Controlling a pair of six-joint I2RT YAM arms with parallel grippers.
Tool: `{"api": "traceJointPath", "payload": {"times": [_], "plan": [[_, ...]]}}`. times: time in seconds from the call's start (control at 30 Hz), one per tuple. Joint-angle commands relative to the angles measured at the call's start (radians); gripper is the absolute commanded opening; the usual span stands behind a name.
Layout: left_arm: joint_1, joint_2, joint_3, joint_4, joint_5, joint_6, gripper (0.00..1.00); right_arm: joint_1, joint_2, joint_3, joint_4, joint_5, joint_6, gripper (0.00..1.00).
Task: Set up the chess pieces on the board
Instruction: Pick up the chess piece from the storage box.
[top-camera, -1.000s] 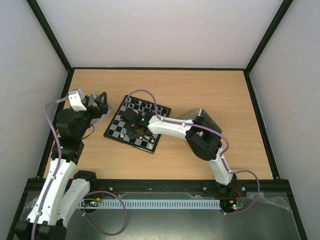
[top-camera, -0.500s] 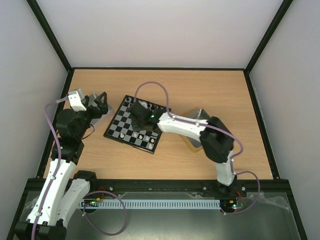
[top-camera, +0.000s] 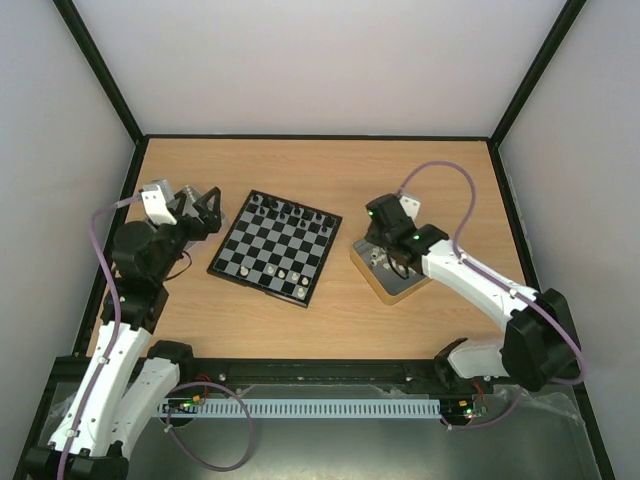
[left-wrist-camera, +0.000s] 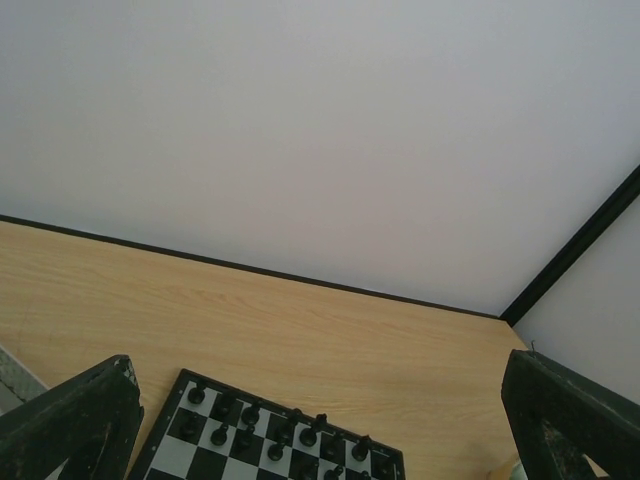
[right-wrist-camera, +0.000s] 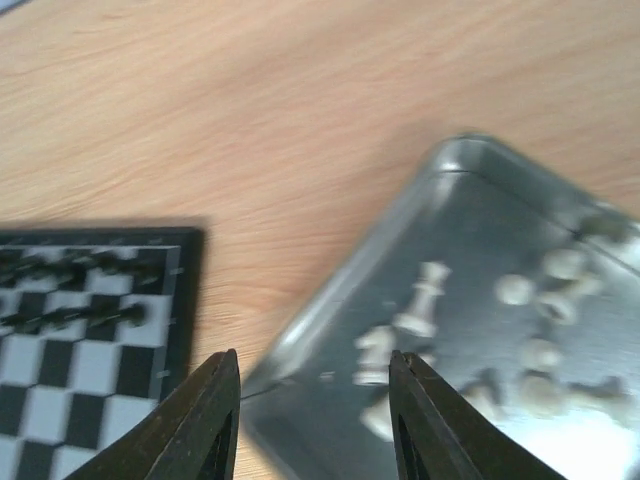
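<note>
Our right gripper (right-wrist-camera: 315, 405) half-spread, empty, over tray (right-wrist-camera: 330, 310) rim; white chess pieces (right-wrist-camera: 425, 300) inside, board (top-camera: 275, 247) beside it. We centre on one piece, descend straight, pinch low; our left gripper (top-camera: 203, 212) spread wide

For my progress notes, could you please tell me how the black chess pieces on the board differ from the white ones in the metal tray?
The black chess pieces stand lined up in rows; the white chess pieces lie scattered, some on their sides. The black ones are on the chessboard; the white ones sit in the metal tray. Both are tiny chessmen.
</note>
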Motion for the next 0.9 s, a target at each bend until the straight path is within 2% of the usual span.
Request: {"api": "traceJointPath", "payload": {"times": [0.0, 0.3, 0.47, 0.63, 0.87], "plan": [[-0.013, -0.008, -0.003, 0.014, 0.007, -0.014, 0.99, -0.088, -0.058, -0.086, -0.082, 0.03, 0.011, 0.4], [-0.013, 0.007, 0.014, -0.02, -0.049, -0.039, 0.99, -0.209, 0.016, -0.142, -0.053, -0.067, -0.08, 0.39], [-0.008, 0.025, 0.004, -0.003, -0.076, -0.06, 0.99, -0.22, 0.072, -0.154, -0.037, -0.052, -0.099, 0.38], [-0.009, 0.033, -0.057, 0.089, -0.063, -0.09, 1.0, -0.222, 0.095, -0.181, -0.024, -0.031, -0.094, 0.37], [-0.009, 0.029, -0.049, 0.068, -0.092, -0.12, 0.99, -0.223, 0.114, -0.205, -0.011, -0.033, -0.086, 0.3]]}}
